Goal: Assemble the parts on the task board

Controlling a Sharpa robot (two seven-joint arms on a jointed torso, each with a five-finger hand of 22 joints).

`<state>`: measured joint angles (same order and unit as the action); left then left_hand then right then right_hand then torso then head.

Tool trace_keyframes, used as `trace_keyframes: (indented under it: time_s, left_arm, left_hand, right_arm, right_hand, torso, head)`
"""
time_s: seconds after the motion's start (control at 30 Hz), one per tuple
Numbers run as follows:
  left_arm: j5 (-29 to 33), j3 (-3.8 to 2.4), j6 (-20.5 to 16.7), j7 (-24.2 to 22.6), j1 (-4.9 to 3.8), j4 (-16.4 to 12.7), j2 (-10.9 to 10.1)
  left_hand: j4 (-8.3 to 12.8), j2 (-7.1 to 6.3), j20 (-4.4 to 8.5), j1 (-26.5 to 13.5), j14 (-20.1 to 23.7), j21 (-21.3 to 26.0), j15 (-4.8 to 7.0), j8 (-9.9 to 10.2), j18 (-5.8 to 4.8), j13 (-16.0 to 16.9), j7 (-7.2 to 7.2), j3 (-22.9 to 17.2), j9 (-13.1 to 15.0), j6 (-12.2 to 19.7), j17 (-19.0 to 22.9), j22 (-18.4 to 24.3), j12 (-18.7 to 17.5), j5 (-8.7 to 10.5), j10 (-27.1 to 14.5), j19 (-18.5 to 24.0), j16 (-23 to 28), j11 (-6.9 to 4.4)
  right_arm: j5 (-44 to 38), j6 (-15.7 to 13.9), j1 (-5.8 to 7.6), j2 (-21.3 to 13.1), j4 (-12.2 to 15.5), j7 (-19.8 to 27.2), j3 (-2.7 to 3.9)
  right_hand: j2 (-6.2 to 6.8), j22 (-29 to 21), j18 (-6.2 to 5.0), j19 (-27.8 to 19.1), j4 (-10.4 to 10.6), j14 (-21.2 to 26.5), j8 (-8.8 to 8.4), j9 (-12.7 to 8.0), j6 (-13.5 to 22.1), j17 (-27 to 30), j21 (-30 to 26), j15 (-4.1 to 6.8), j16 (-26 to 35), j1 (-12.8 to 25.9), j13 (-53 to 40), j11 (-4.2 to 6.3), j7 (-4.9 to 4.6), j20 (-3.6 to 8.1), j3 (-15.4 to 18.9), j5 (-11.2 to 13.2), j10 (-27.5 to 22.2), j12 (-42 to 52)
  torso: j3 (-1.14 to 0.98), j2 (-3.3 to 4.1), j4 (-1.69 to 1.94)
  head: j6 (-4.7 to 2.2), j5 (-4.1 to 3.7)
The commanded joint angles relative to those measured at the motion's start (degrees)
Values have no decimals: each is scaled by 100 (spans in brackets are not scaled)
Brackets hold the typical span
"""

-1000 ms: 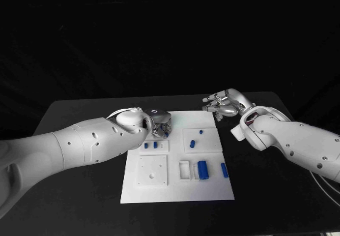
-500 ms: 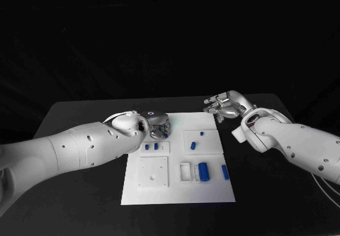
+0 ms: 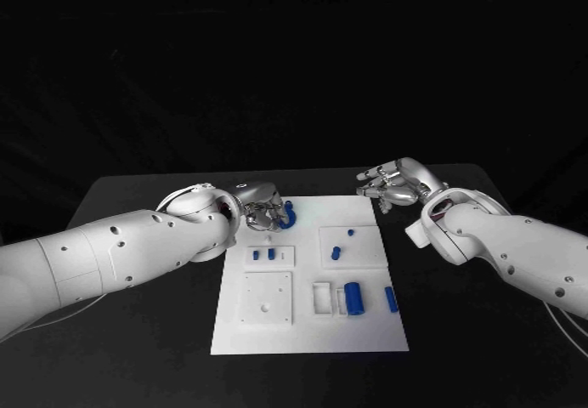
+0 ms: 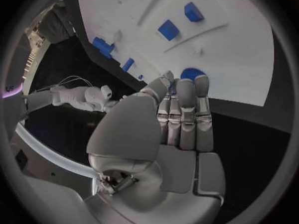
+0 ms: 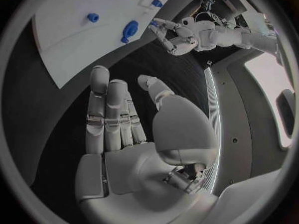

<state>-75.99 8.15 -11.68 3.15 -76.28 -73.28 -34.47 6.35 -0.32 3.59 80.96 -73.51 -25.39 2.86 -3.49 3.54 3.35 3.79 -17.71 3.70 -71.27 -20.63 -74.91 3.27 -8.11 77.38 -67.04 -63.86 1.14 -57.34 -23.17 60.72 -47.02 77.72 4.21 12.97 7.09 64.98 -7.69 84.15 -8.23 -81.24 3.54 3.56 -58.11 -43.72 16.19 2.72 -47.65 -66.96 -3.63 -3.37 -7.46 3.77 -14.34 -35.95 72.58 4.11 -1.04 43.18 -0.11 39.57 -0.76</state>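
The white task board (image 3: pixel 313 327) lies in the middle of the black table. My left hand (image 3: pixel 260 206) hangs over its far left corner, fingers curled, pinching a small blue piece (image 3: pixel 291 221). In the left wrist view a ribbed blue part (image 4: pixel 192 73) lies on the board, just beyond the tips of the left hand (image 4: pixel 171 134). My right hand (image 3: pixel 394 182) hovers off the board's far right corner. Its fingers are apart and hold nothing, as the right wrist view of the hand (image 5: pixel 121 134) shows.
Two small blue pieces (image 3: pixel 261 253) stand in a left-side plate. Two more (image 3: pixel 336 250) sit on the right-hand plate. A thick blue cylinder (image 3: pixel 353 297) and a slim blue bar (image 3: pixel 388 297) lie near the board's right edge. Black table surrounds the board.
My left hand has moved back from the small blue pieces toward the board's far left corner, and a round blue part now shows beyond its fingertips. The right hand has barely shifted.
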Motion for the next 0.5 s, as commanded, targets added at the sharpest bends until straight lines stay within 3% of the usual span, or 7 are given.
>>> trace_keyframes:
  time_s: [0.03,0.3,0.5]
  left_arm:
    - [462,-18,255,77,-18,-113,-91]
    - [229,-31,586,196,-30,-149,-321]
    - [31,-27,619,140,-31,-22,-312]
  left_hand:
    - [6,0,39,-44,-20,-28,6,-21,90,6,77,-27,22,-105,-6,-129,7,-12,42,-8,-21,15]
    - [-8,4,41,-18,-16,-40,8,-20,82,6,78,-4,21,-109,-13,-130,7,15,49,7,-28,13]
    - [-14,6,41,-9,-15,-44,6,-20,81,7,78,0,20,-106,-16,-130,7,16,47,12,-33,14]
  right_arm:
    - [0,49,-3,-10,13,47,3]
    - [0,60,-3,-26,17,41,3]
    - [-1,67,-3,-27,17,46,3]
  right_hand:
    - [0,-7,-128,196,1,10,2,4,-38,13,25,-42,-23,44,6,-2,-3,-27,-27,-17,-50,-35]
    - [3,-10,-131,195,-1,11,2,4,-37,17,26,-44,-25,48,7,-8,-5,-29,-31,-18,-67,-38]
    - [-2,-12,-135,196,-5,8,3,4,-41,19,30,-47,-33,45,8,-10,-5,-32,-43,-16,-76,-37]
  torso:
    - [1,4,6]
    - [5,5,-3]
    - [4,10,-4]
  head:
    - [7,13]
    - [12,9]
    - [8,26]
